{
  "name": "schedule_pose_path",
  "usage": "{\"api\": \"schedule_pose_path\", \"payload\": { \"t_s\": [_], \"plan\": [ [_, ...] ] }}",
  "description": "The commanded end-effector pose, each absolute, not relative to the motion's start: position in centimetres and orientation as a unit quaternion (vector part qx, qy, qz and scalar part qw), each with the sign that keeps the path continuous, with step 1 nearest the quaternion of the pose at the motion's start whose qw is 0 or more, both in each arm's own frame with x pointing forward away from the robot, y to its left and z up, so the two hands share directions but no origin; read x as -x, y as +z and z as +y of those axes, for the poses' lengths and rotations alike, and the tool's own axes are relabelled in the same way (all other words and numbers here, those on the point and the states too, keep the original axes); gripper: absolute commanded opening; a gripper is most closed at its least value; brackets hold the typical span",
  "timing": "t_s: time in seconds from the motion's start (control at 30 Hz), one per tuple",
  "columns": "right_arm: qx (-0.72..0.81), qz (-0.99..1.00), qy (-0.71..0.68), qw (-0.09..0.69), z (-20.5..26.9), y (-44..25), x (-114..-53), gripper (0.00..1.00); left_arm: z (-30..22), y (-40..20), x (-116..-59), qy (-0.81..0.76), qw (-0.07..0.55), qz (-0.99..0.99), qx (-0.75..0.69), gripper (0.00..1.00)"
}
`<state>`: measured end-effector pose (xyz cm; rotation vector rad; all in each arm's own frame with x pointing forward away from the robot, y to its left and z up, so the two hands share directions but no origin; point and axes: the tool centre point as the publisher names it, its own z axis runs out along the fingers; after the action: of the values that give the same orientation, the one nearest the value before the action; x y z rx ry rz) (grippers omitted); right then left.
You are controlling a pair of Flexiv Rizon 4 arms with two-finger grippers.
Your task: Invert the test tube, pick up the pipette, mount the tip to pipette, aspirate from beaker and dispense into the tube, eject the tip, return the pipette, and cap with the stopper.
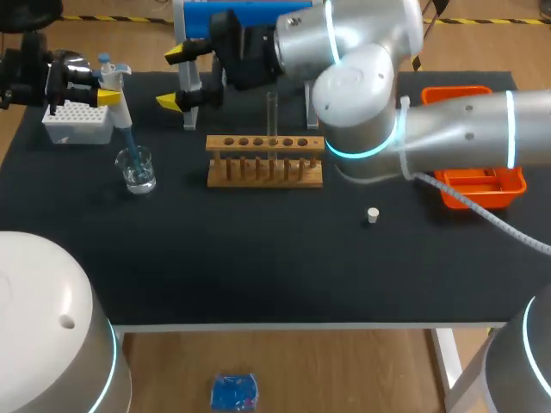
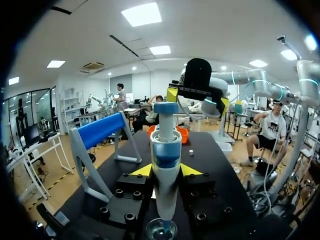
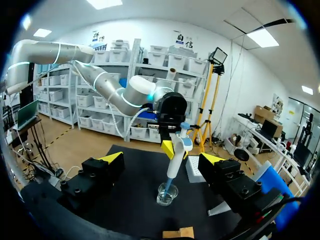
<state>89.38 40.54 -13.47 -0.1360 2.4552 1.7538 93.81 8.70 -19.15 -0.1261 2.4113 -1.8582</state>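
My left gripper (image 1: 102, 86) is shut on the white and blue pipette (image 1: 117, 101), holding it upright. The pipette's blue tip dips into the liquid in the glass beaker (image 1: 137, 169). In the left wrist view the pipette (image 2: 165, 165) stands between my yellow fingertips (image 2: 142, 171), with the beaker (image 2: 162, 230) under it. My right gripper (image 1: 175, 77) hangs wide open behind the wooden rack (image 1: 264, 160), holding nothing. It faces the pipette (image 3: 177, 156) and beaker (image 3: 166, 194). A clear test tube (image 1: 272, 112) stands upright in the rack. The small white stopper (image 1: 372, 215) lies on the mat.
A white tip box (image 1: 77, 122) sits at the far left behind the beaker. An orange tray (image 1: 479, 182) lies at the right under my right arm. A blue and white pipette stand (image 1: 225, 21) is at the back edge.
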Motion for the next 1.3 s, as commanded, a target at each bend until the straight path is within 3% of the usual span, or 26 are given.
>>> {"api": "schedule_pose_path", "payload": {
  "t_s": [0.03, 0.4, 0.43, 0.47, 0.53, 1.3],
  "plan": [
    [0.079, 0.848, 0.524, 0.014, 42.4, -12.8, -90.6, 1.00, 8.7, -19.2, -93.8, -0.609, 0.048, 0.791, 0.041, 0.00],
    [0.066, 0.852, 0.519, 0.024, 44.0, -11.6, -92.1, 1.00, 8.7, -19.2, -93.8, -0.609, 0.048, 0.791, 0.041, 0.00],
    [0.062, 0.852, 0.520, 0.024, 44.0, -11.5, -92.2, 0.78, 8.7, -19.2, -93.8, -0.609, 0.048, 0.791, 0.041, 0.00],
    [0.061, 0.852, 0.520, 0.024, 44.0, -11.5, -92.2, 0.46, 8.7, -19.2, -93.8, -0.609, 0.048, 0.791, 0.041, 0.00],
    [0.060, 0.853, 0.518, 0.023, 44.1, -11.4, -92.3, 0.00, 8.7, -19.2, -93.8, -0.609, 0.048, 0.791, 0.041, 0.00],
    [0.035, 0.857, 0.514, 0.012, 46.0, -10.0, -92.9, 0.00, 8.7, -19.2, -93.8, -0.609, 0.048, 0.791, 0.041, 0.00]
  ]
}}
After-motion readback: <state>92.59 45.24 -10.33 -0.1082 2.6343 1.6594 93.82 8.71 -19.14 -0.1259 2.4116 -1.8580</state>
